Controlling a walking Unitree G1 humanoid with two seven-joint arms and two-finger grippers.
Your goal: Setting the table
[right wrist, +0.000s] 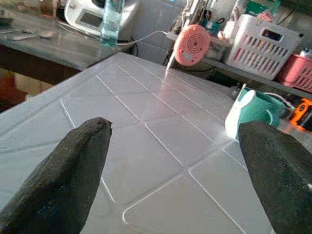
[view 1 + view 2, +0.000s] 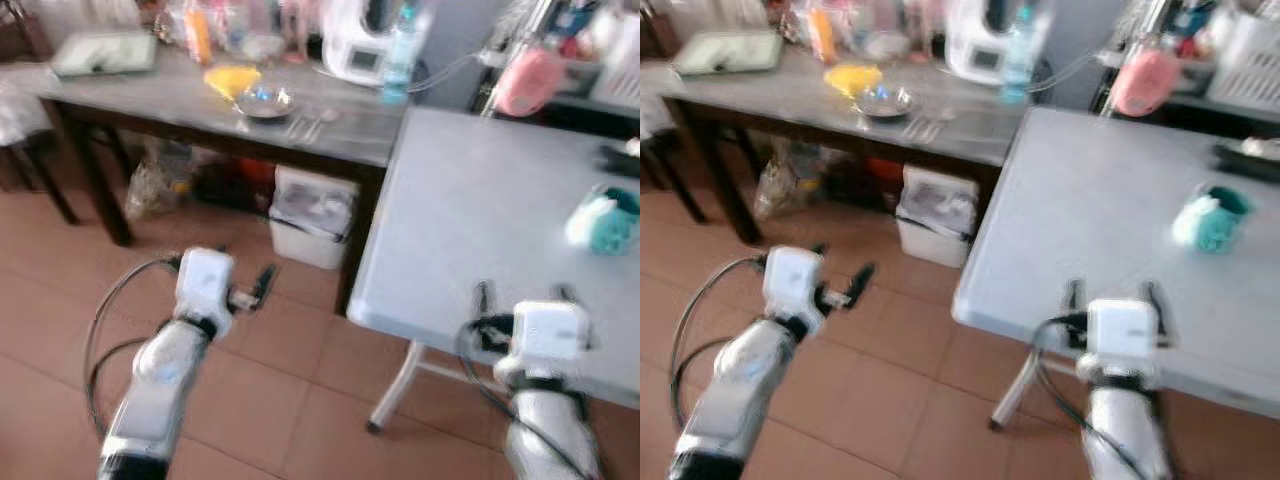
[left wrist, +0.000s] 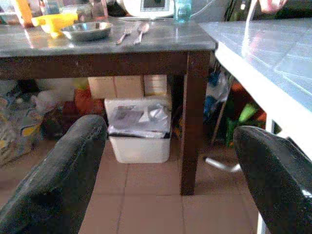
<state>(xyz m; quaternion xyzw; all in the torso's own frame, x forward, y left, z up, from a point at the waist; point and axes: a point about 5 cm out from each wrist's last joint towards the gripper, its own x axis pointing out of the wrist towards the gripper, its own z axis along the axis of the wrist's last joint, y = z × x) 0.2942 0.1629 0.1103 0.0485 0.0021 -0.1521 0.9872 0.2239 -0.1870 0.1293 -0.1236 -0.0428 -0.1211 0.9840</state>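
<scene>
Our left gripper [image 2: 262, 283] hangs over the tile floor [image 2: 290, 400], fingers [image 3: 58, 180] spread wide, holding nothing. Ahead on the dark table [image 2: 200, 105]: yellow item [image 2: 232, 78], steel bowl [image 2: 265, 103], then fork [image 3: 123, 35] and spoon [image 3: 140, 31] just beside it, water bottle [image 2: 398, 55] further right. White bin [image 2: 310, 215] sits under that table. Our right gripper [image 2: 1113, 295] is over the near edge of the white table [image 2: 480, 210], fingers [image 1: 73, 170] spread, empty. Teal mug [image 2: 605, 222] stands near the table's right side, w/ a pink round object [image 2: 528, 80] beyond.
</scene>
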